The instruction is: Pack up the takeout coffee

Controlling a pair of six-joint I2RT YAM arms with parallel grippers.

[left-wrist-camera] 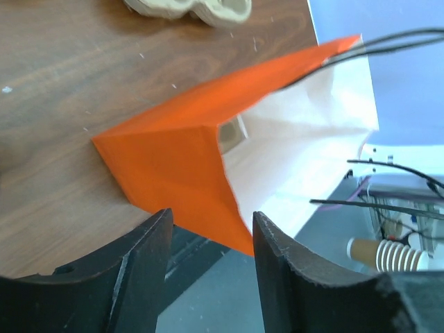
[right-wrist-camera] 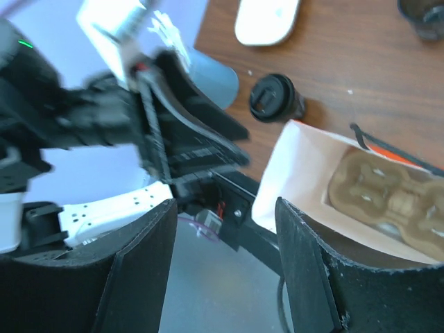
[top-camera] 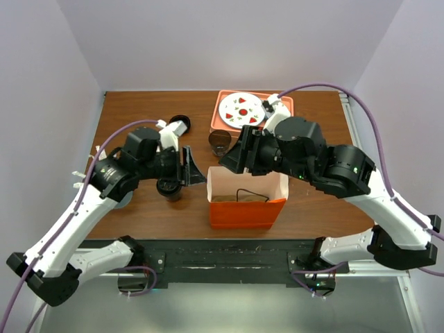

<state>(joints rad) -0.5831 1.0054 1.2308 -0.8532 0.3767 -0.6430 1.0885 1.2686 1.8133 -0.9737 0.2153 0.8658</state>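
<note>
— One takeout coffee (top-camera: 168,187); where does it sit?
— On the table (top-camera: 139,111), upright, lid up, its long axis vertical. It stands just on the near side of the left pincer (left-wrist-camera: 210,220), partly under that wrist and outside its camera's view.
— And from the right pincer (right-wrist-camera: 225,208)?
— Beyond its fingertips, past the left wall of the orange bag (top-camera: 243,211). A strip of bare wood separates cup and bag.
— Room around it?
— Bare wood lies between the cup and the table's near edge. The left arm crowds it from above.
— Are the pincers clamped?
— Both are released, fingers apart and gripping nothing. The left one points at the bag's corner, which shows between its fingers. The right one hovers over the bag's far left corner.
— The bag?
— It stands upright, its mouth facing up, with a cardboard carrier (right-wrist-camera: 388,194) lying flat inside.
— Any writing?
— Moulding on the lid is too small to read. The white plate (top-camera: 241,109), on the pink tray (top-camera: 284,104) behind the right pincer, shows red marks but no legible words.
— Anything closer?
— A brown open cup (top-camera: 220,142), just beyond the right pincer.
</note>
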